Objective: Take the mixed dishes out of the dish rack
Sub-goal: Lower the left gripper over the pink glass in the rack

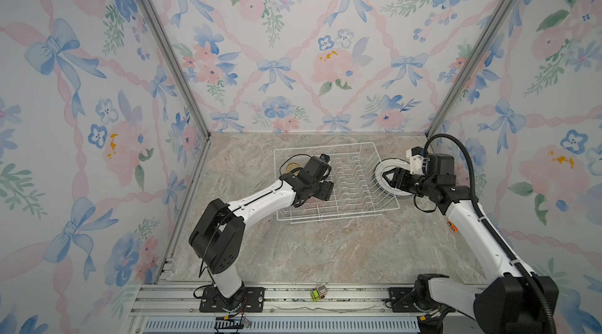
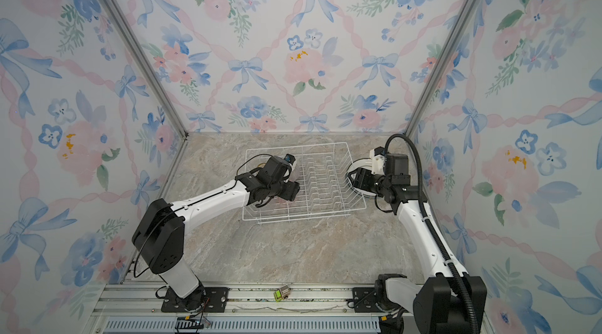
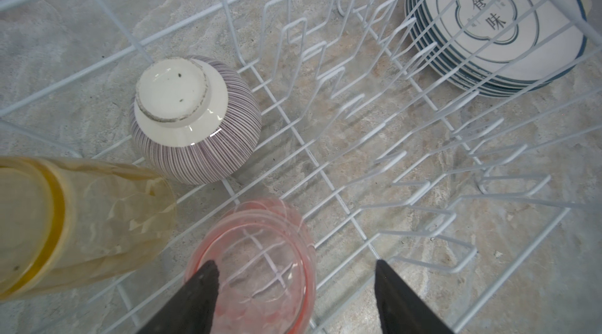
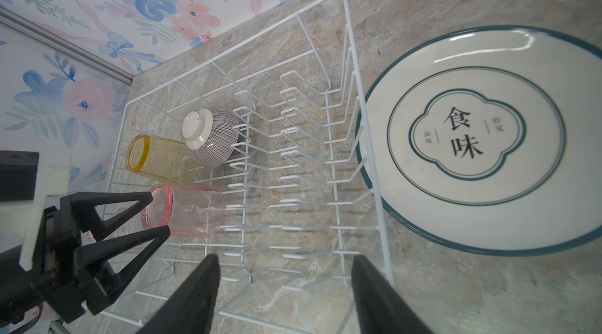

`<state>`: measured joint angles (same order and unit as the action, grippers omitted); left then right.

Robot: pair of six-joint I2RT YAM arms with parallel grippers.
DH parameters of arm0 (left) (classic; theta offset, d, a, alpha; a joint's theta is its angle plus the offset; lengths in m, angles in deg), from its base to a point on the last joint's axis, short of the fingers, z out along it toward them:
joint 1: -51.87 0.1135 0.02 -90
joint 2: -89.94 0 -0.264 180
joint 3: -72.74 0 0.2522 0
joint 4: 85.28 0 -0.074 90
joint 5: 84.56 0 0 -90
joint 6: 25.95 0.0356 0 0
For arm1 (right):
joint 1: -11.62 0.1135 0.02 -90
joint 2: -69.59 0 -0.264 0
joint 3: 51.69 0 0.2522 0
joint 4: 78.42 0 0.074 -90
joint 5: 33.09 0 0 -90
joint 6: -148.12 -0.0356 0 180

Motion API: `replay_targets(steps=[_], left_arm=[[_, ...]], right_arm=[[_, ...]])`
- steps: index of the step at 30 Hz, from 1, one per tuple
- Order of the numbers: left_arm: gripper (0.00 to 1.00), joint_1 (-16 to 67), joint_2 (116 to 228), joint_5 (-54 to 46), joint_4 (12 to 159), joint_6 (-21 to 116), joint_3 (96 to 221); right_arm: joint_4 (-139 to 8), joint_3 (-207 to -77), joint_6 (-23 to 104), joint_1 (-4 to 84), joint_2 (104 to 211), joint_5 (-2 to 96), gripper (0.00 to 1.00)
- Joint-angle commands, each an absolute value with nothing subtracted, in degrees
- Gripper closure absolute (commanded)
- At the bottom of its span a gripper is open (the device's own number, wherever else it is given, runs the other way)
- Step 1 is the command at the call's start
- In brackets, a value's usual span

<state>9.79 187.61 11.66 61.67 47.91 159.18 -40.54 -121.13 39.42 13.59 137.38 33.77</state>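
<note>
The pink tumbler [image 4: 192,212], translucent with a thicker pink ring at one end, lies on its side in the near-left part of the dish rack [image 1: 353,182], long axis left to right, ringed end leftward. The left gripper [image 4: 160,213] is at that end, jaws spread wide, not closed on it. Just beyond, a yellow tumbler [image 4: 163,160] lies likewise beside a striped bowl [image 4: 211,135], foot up. The right gripper [image 4: 285,257], jaws apart and empty, hangs over the rack's right rim near stacked plates [image 3: 537,55] on the bench [image 1: 309,251].

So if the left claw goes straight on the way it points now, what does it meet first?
Most likely the pink tumbler, lying on its side in the dish rack just before the open left claw; depth is unclear.
</note>
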Motion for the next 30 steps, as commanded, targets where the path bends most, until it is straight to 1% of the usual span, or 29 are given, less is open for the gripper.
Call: replay_targets(steps=[1,5,7,9,10,15,30], left_arm=[[0.24,8.5,186.0,15.4,58.8,49.6,159.0],[0.21,7.2,183.1,18.7,59.0,50.3,158.8],[0.17,7.2,181.9,19.4,58.9,50.6,158.3],[0.11,7.2,181.1,19.6,59.0,50.6,157.6],[0.1,7.3,180.9,19.5,58.9,50.6,157.2],[0.13,8.2,182.6,16.5,58.9,50.4,156.7],[0.11,11.2,190.2,12.0,58.8,51.0,158.7]], right_arm=[[-41.8,-120.1,38.6,13.5,138.1,32.8,0.33],[-43.1,-119.7,37.8,13.6,138.5,31.8,0.33],[-43.3,-119.5,37.7,13.6,138.7,31.7,0.33],[-43.4,-119.4,37.7,13.6,138.7,31.7,0.33],[-43.4,-119.3,37.7,13.6,138.7,31.6,0.33],[-43.4,-119.1,37.7,13.5,138.5,31.6,0.33],[-42.8,-119.0,38.0,13.0,137.6,31.6,0.33]])
